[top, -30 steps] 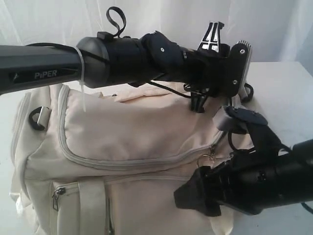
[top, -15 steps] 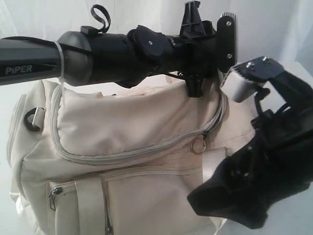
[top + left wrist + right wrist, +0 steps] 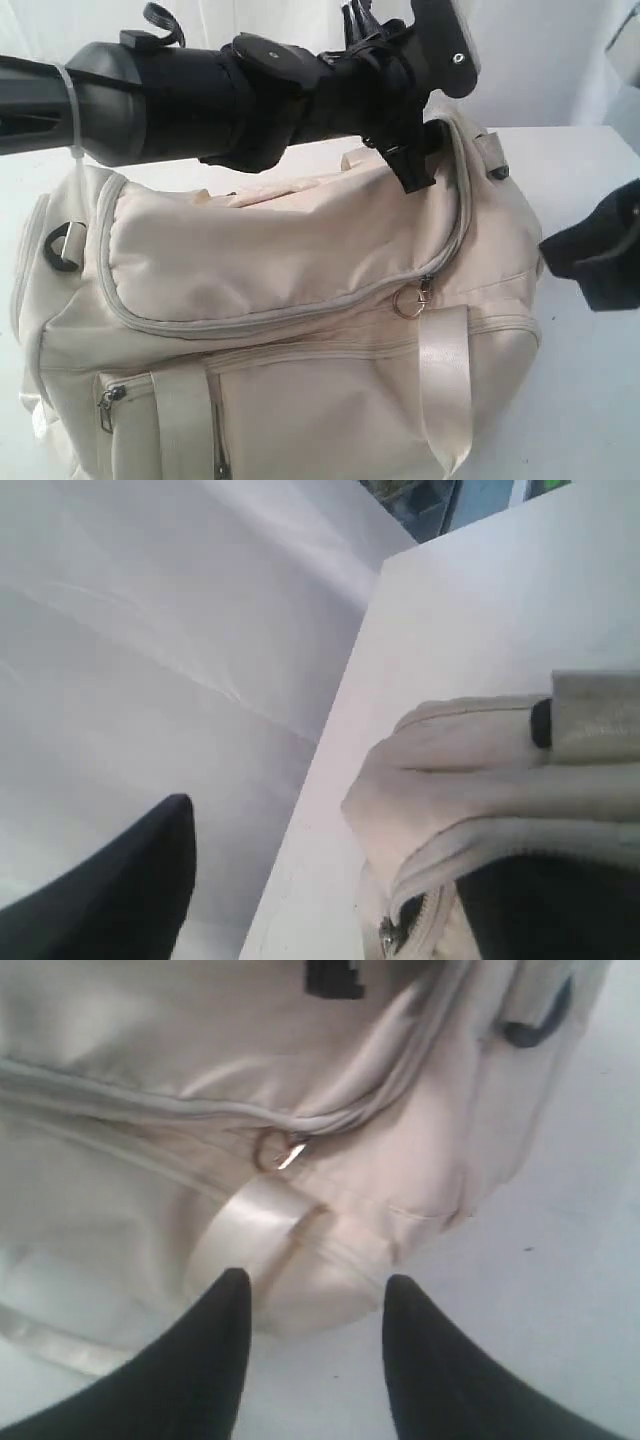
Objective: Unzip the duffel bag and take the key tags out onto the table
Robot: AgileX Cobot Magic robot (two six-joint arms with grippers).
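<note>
The duffel bag [image 3: 300, 250] is lying on the table [image 3: 590, 400]. The right gripper [image 3: 318, 1288] is hovering just off the bag's end with its fingers parted and empty, and the zipper ring [image 3: 270, 1150] is lying beyond them. The left gripper [image 3: 400, 35] is reaching across above the bag's top, its fingers spread wide and gripping nothing.

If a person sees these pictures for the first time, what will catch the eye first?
The big cream duffel bag fills the middle of the white table, with a metal ring pull on its front zipper. The black left arm stretches across above the bag. In the right wrist view, the right gripper hangs open over the bag's end, near a satin strap.
</note>
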